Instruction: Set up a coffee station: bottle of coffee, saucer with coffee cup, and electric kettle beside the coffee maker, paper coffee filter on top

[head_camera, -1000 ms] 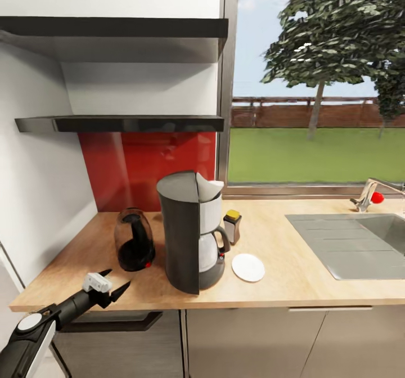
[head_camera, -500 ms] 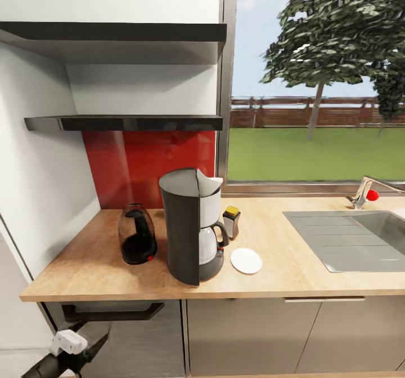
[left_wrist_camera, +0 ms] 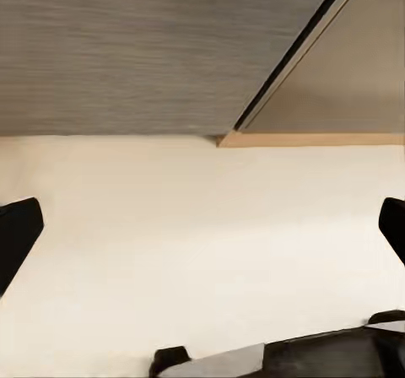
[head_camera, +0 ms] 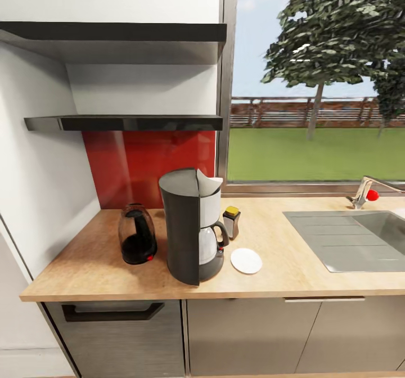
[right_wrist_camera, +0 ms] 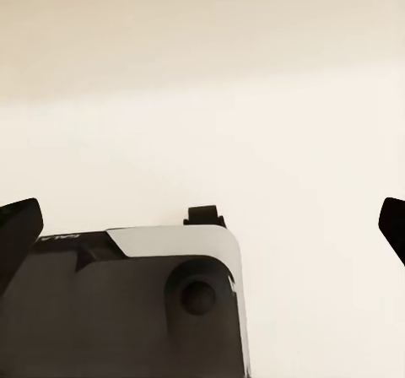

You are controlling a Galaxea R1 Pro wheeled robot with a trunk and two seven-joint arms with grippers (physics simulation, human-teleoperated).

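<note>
The dark coffee maker (head_camera: 190, 232) stands on the wooden countertop (head_camera: 292, 279) with a white paper filter (head_camera: 210, 186) on its top. Left of it is the glass electric kettle (head_camera: 137, 241). Close behind its right side is the small coffee bottle (head_camera: 231, 222) with a yellow lid. The white saucer (head_camera: 246, 260) lies bare in front of the bottle. My left gripper (left_wrist_camera: 202, 230) hangs open over pale floor beside the cabinet fronts. My right gripper (right_wrist_camera: 202, 226) is open too, above the floor and part of my own base (right_wrist_camera: 126, 306).
A steel sink (head_camera: 349, 240) with a faucet (head_camera: 364, 193) takes up the counter's right end. Two dark wall shelves (head_camera: 124, 122) hang above the red backsplash. A white wall (head_camera: 39, 187) bounds the counter on the left. A window is behind the counter.
The view pulled back from the counter a second ago. My left arm dropped from the counter's front edge, past the drawer, and out of the head view. The counter items stayed put.
</note>
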